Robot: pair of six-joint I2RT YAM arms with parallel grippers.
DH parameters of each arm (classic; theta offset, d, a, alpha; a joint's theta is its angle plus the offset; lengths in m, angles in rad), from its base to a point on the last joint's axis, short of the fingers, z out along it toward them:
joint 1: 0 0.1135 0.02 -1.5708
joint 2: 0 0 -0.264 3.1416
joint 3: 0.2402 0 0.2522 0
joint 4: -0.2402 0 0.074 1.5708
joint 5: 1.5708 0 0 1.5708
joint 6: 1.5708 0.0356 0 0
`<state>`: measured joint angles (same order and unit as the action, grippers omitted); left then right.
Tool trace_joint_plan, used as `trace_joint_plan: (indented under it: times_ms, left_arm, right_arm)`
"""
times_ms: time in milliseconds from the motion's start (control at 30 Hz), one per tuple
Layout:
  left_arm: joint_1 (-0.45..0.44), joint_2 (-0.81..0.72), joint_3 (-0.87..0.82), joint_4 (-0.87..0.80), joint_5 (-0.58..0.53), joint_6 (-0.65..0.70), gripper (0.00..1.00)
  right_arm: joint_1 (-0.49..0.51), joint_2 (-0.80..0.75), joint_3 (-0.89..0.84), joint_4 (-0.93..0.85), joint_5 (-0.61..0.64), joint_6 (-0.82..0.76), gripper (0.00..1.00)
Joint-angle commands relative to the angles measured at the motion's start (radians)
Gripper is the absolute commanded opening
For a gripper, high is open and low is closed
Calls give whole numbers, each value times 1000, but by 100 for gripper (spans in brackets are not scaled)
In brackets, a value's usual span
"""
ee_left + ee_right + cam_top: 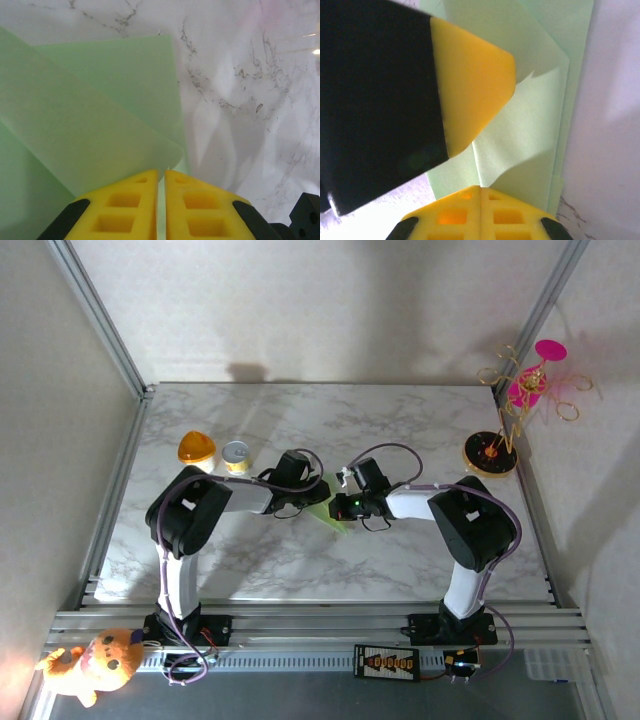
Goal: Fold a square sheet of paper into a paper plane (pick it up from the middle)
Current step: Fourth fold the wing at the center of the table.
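- While the fold is only partly made, we judge the task to be in its middle stage. The square sheet of paper (335, 518) lies near the centre of the marble table (300, 420), between the two arms. It shows overlapping layers and slanted edges, not a flat square.
- We see no slim dart yet, so several creases appear to be left.
- The left gripper (161, 172) has its yellow pads almost together, with only a thin slit between them. A pale green strip shows inside that slit, so we read it as open over the paper, not pinching it.
- The right gripper (480, 189) has its pads pressed fully together. A crease in the paper runs straight into the seam between them, and the flap there curves upward, so we take it to be nipping the paper at the crease (the contact itself is hidden under the pads).
- In the right wrist view, one yellow finger (470, 85) of the left gripper sits over the paper, close to the right gripper.
- The next move, we think, calls for one gripper to anchor the layers while the other lays the lifted flap down along its crease. The edges must stay aligned, since paper this thin could slip or crumple.
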<state>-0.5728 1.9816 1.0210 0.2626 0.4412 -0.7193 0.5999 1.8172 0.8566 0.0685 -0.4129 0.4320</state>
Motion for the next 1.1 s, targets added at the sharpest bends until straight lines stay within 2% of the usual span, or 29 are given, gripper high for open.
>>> trace_joint_plan:
  times_ms: [0,400,667,800,1067]
  left_arm:
    - [67,44,38,-67,-46,81,14]
    - [219,128,148,-111,-24,165,15]
    - [264,151,229,-155,-45,214,16]
    - [268,80,253,-172,-43,201,16]
    - [200,-129,116,-89,-27,84,21]
  right_arm:
    - [-4,74,-93,-219,100,-26,2]
    - [-12,76,-143,-204,111,-18,2]
    - [-12,72,-143,-192,105,-8,2]
    - [-12,76,-125,-180,96,-3,2]
    - [-12,104,-2,-144,69,14,2]
